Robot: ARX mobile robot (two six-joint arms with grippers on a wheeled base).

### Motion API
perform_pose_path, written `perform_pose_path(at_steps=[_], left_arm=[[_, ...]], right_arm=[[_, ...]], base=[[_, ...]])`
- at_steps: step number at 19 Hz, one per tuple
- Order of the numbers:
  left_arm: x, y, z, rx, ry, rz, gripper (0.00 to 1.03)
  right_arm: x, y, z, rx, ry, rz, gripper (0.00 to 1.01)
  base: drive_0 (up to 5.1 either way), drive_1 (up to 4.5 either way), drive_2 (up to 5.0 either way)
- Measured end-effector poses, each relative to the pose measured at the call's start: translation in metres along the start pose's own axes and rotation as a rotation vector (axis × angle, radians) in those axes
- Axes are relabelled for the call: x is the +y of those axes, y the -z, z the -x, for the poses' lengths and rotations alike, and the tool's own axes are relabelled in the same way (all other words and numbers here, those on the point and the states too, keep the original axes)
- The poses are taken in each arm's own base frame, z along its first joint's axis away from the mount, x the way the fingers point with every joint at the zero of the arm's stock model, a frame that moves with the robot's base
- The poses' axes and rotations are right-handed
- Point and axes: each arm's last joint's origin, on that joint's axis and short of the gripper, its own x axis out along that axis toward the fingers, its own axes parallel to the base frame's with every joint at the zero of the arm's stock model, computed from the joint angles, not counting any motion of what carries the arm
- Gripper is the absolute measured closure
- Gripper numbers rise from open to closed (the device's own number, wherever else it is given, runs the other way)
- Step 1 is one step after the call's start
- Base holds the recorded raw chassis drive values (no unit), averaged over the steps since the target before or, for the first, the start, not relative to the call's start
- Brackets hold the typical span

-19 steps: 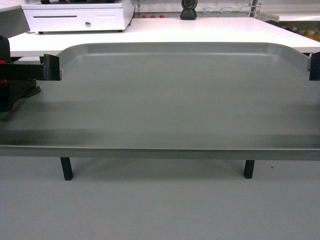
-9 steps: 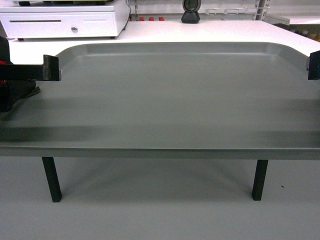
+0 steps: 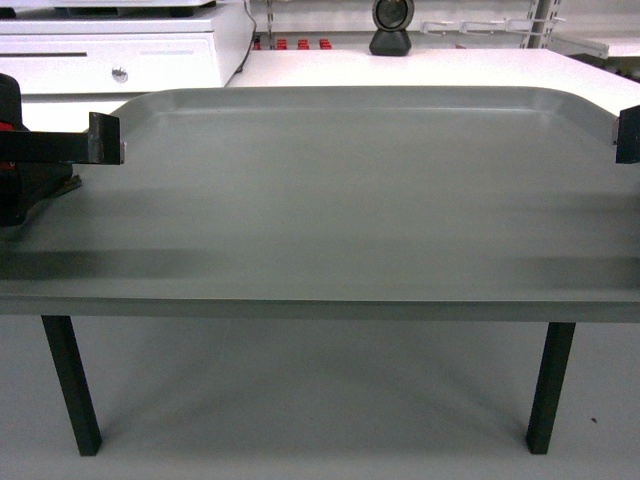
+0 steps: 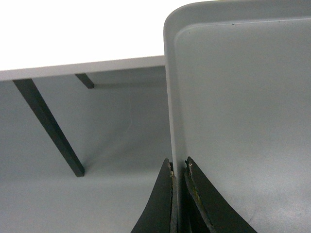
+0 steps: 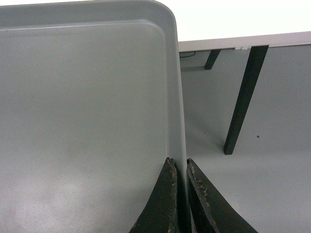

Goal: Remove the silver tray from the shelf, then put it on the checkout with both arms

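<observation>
- Left gripper (image 4: 178,167): fingers closed on the left rim of the silver tray (image 3: 340,200); one finger lies outside the rim, the other inside on the tray floor.
- Right gripper (image 5: 179,166): fingers closed on the right rim of the silver tray in the same manner, one finger on each side of the rim.
- Tray position: the tray spans the full gap between the two grippers, extends forward from both sets of fingertips, and is held roughly level in the air.
- Tray contents: only the bare grey floor and low raised rim are visible.
- Checkout (image 3: 450,68): the white table surface lies ahead of the grippers, beyond the far tray rim; its black legs (image 3: 551,385) stand on the grey floor below the tray.
- On the checkout: a white cash drawer (image 3: 120,50) ahead of the left gripper, and a small black device (image 3: 391,28) further right.
</observation>
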Motion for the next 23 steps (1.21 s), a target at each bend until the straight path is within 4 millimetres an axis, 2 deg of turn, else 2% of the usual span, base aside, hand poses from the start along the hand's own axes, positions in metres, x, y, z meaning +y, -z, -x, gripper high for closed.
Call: perform_pose_path(at_steps=[23], left_arm=[[-0.0001,-0.0004,0.0,-0.004,0.001,0.001,0.99]], right_arm=[[0.0001,0.0001,-0.0003,0.0,0.0,0.0,0.98]], base=[[0.0,4.31,-4.4]])
